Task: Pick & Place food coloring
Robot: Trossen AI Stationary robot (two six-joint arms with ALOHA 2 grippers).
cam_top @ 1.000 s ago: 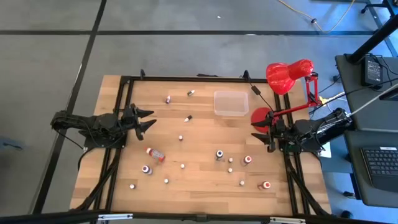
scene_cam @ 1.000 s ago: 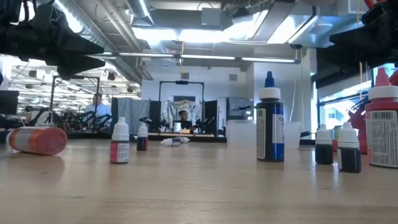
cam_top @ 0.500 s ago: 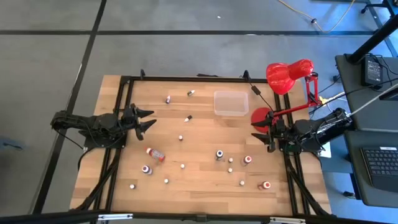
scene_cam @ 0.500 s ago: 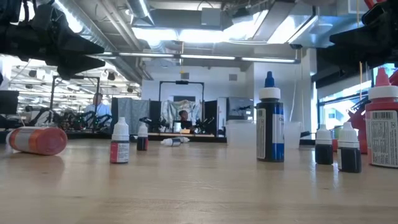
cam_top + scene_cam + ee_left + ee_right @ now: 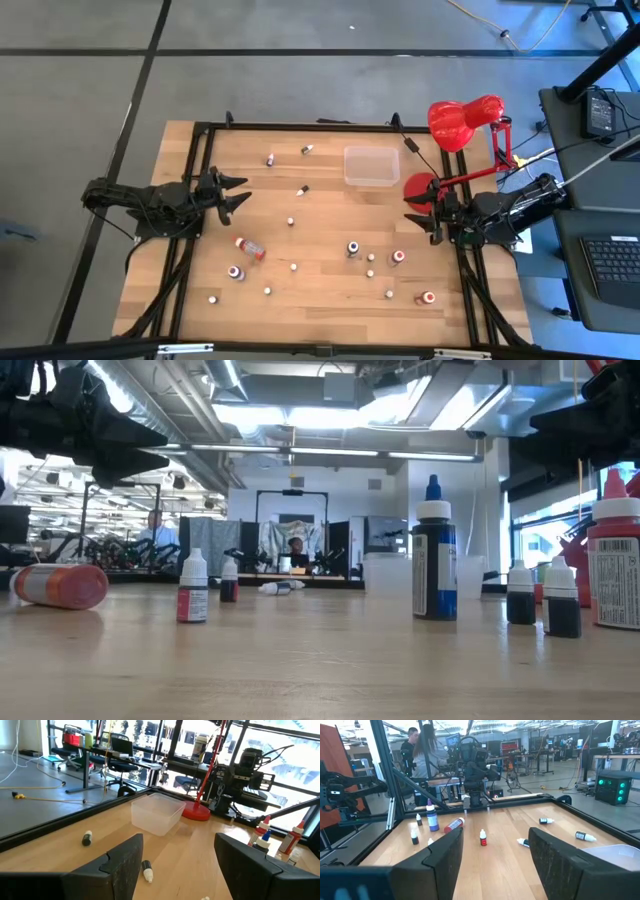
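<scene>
**Waiting Arms, Scattered Bottles**

Spanning most of the high view, the wooden worktop (image 5: 320, 290) sits inside a dark frame. At its left edge the left arm rests with its left gripper (image 5: 240, 192) pointing inward, fingers spread apart and holding nothing; its wrist view shows the two dark fingers (image 5: 125, 862) wide of each other with bare wood between. At the right edge the right gripper (image 5: 418, 215) also points inward, its fingers parted and empty, as its own wrist view confirms.

A red desk lamp (image 5: 462, 122) stands at the far right corner, its round base (image 5: 420, 185) just beside the right gripper. A clear plastic tub (image 5: 370, 166) sits on the far half of the worktop, near the lamp base, with nothing visible in it.

The food coloring (image 5: 353, 248) lies scattered over the worktop, none in the tub or in either gripper. A cluster stands on the near right side, including a blue-capped dark bottle (image 5: 434, 563) and a red bottle (image 5: 615, 565). A red-orange bottle (image 5: 250, 247) lies on its side nearer the left arm. Smaller bottles (image 5: 302, 189) are strewn toward the far side, some lying flat.
</scene>
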